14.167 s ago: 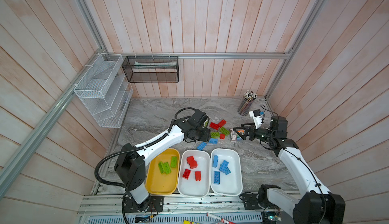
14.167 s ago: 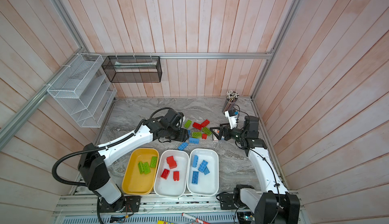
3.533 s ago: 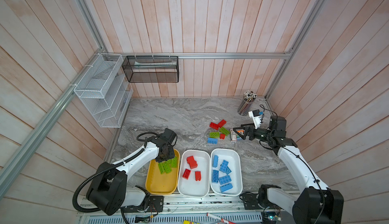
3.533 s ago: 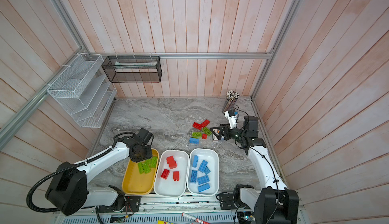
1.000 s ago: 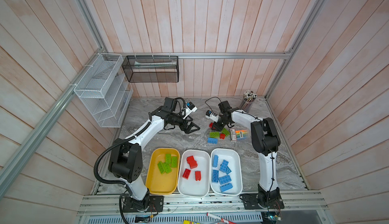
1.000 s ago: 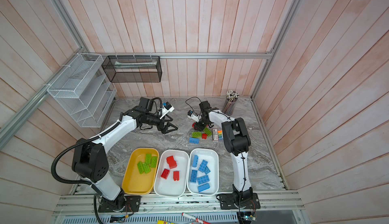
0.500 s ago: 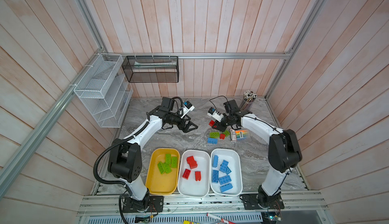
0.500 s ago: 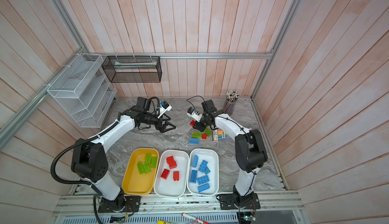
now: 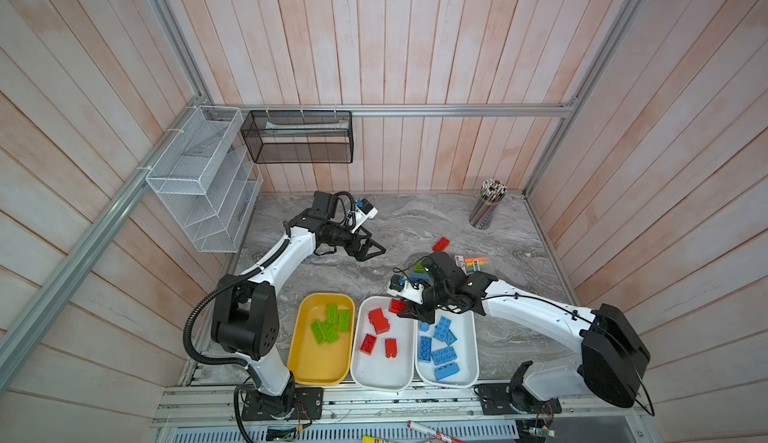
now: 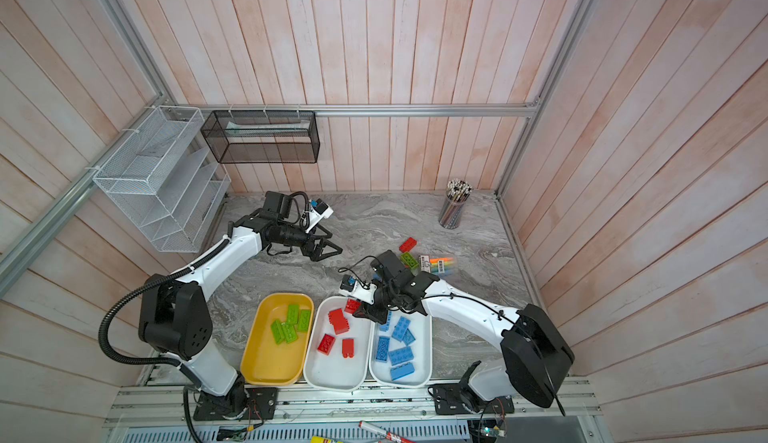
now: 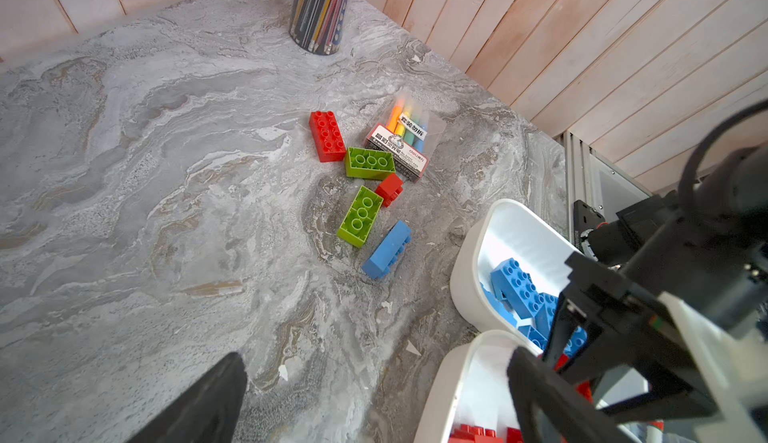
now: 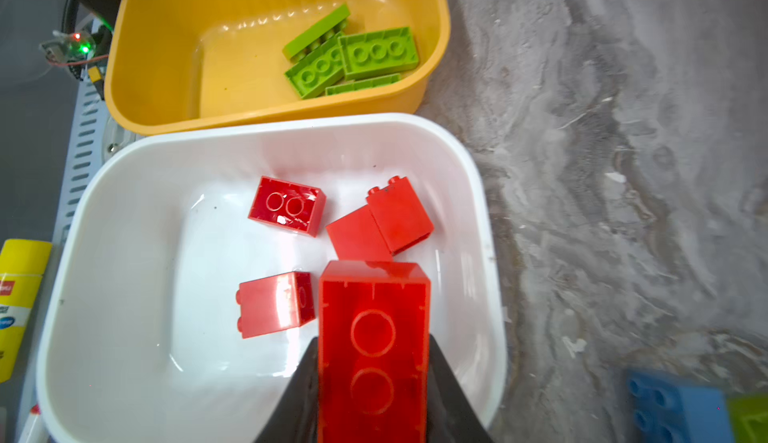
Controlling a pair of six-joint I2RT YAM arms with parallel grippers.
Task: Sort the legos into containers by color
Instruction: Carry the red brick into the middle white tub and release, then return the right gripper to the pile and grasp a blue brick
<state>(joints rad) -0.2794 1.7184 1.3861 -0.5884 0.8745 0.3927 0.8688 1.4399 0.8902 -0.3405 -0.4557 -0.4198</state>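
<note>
The right end effector clamps a red brick, a white tray of red legos below it; the left end effector hangs open above the desk.

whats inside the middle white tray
Four loose red bricks lie in the middle white tray. The right pincer holds a fifth red brick over it, covering the floor beneath, so anything there is hidden.

You work inside pale pink plank walls framed by aluminium rails. Your worktop is grey and marbled. A white wire rack hangs on the side wall and a black mesh basket on the back wall, under even light.
</note>
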